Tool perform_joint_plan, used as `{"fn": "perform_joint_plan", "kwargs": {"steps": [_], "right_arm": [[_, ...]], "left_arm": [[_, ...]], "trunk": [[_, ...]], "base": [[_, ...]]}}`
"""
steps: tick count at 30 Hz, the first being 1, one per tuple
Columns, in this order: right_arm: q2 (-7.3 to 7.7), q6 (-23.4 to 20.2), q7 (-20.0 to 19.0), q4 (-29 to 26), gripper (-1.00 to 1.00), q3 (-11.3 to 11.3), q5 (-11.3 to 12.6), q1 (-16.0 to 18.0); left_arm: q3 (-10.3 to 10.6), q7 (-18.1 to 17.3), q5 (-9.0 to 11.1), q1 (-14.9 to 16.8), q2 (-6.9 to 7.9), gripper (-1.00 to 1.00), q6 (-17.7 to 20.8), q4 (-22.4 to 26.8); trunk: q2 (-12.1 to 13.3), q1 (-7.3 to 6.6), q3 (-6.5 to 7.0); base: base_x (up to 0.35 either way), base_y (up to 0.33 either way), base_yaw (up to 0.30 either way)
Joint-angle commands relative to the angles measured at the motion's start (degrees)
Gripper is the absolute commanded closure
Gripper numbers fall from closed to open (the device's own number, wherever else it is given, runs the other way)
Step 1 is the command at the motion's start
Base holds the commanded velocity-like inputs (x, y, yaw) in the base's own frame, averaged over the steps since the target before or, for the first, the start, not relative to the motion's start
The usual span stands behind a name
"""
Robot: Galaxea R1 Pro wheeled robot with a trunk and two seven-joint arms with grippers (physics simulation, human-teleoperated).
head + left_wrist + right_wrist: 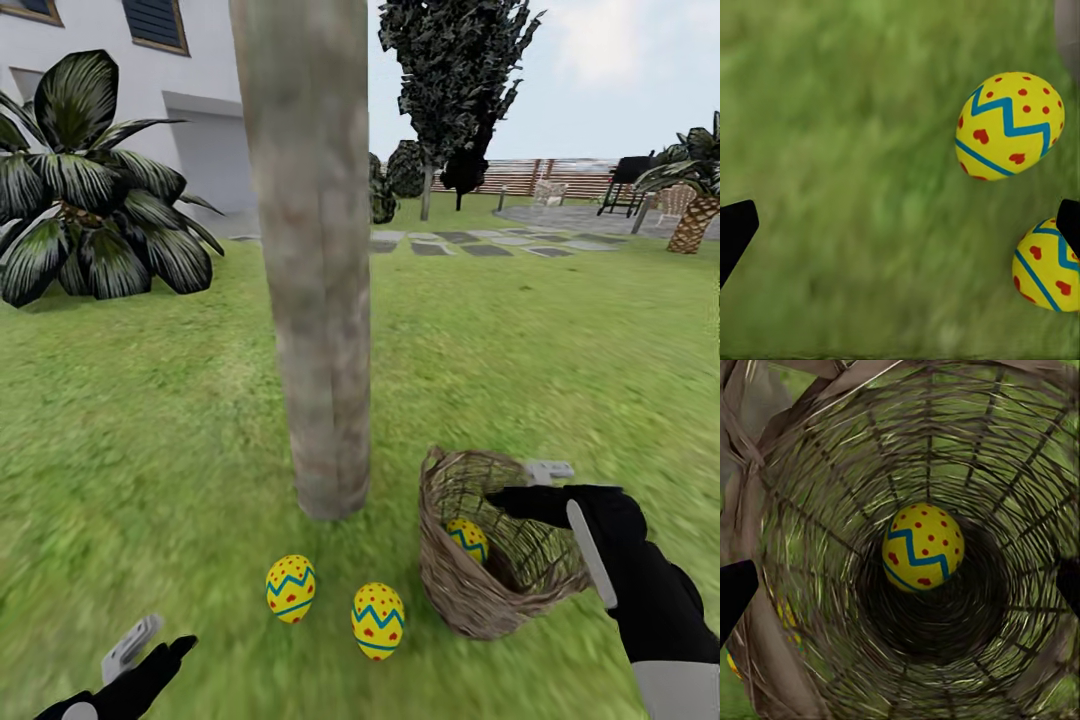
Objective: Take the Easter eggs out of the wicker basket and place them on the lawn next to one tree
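eggs — yellow, blue zigzags, red spots

Two Easter eggs lie close together on blurred lawn; the dark jaws seem spread wide.

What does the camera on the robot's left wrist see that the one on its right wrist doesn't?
The left wrist view looks at open lawn with two Easter eggs lying free on the grass.

The right wrist view looks into the wicker basket, where a single egg sits inside.

Both share yellow eggs with blue zigzags and red spots, black fingertips at the picture's edges with a wide gap between, and green grass, seen in the right one through the weave.
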State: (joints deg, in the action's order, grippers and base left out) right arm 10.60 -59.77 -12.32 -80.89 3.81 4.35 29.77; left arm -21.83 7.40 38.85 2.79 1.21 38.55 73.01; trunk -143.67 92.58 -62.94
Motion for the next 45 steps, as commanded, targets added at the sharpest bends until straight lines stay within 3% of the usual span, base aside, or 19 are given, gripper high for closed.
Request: {"fn": "perform_joint_plan", "kwargs": {"steps": [1,5,8,9,20,26,30,38,45], "right_arm": [[-0.07,-0.12,1.33,1.44,-1.00,-0.37,0.40,0.03],[-0.20,-0.08,5.36,2.85,-1.00,-0.65,0.51,0.03],[-0.23,-0.03,6.70,3.40,-1.00,-2.01,0.51,0.04],[-0.29,0.06,7.41,3.71,-1.00,-3.83,0.45,0.07],[-0.54,2.16,7.28,3.76,-1.00,-4.83,0.74,0.03],[-0.57,3.07,7.40,4.14,-1.00,-8.04,0.74,0.03],[-0.77,3.18,7.48,5.60,-1.00,-9.03,0.68,0.07],[-2.90,4.16,7.60,9.75,-1.00,-9.89,0.45,0.17],[-3.40,5.80,7.67,11.16,-1.00,-10.53,0.40,0.20]], "left_arm": [[-0.10,0.51,0.61,0.02,0.03,-1.00,0.29,0.11],[-0.13,0.51,0.61,0.02,0.09,-1.00,0.29,0.11],[-0.17,0.51,0.61,0.02,0.10,-1.00,0.29,0.11],[-0.25,0.51,0.61,0.01,0.11,-1.00,0.29,0.10],[-0.32,0.51,0.61,-0.07,0.05,-1.00,0.29,0.06],[-0.32,0.51,0.61,-0.13,0.02,-1.00,0.29,0.08],[-0.33,0.51,0.61,-0.19,0.02,-1.00,0.29,0.06],[-0.40,0.37,0.88,-0.24,0.36,-1.00,0.31,-0.52],[-0.41,0.38,1.01,-0.24,0.38,-1.00,0.31,-0.81]], "trunk": [[-0.02,-0.03,-0.05],[-0.02,-0.03,-0.05],[-0.02,-0.03,-0.05],[-0.02,-0.03,-0.05],[-0.02,-0.03,-0.05],[-0.02,-0.03,-0.05],[-0.02,-0.03,-0.05],[-0.02,-0.03,-0.05],[-0.02,-0.03,-0.05]], "base": [[-0.145,-0.299,0.008],[-0.104,-0.305,0.004],[-0.031,-0.318,0.001],[-0.006,-0.327,0.000],[-0.001,-0.330,0.076],[0.001,-0.330,0.260],[0.043,-0.327,0.276],[0.031,-0.125,0.280],[0.015,-0.013,0.264]]}}
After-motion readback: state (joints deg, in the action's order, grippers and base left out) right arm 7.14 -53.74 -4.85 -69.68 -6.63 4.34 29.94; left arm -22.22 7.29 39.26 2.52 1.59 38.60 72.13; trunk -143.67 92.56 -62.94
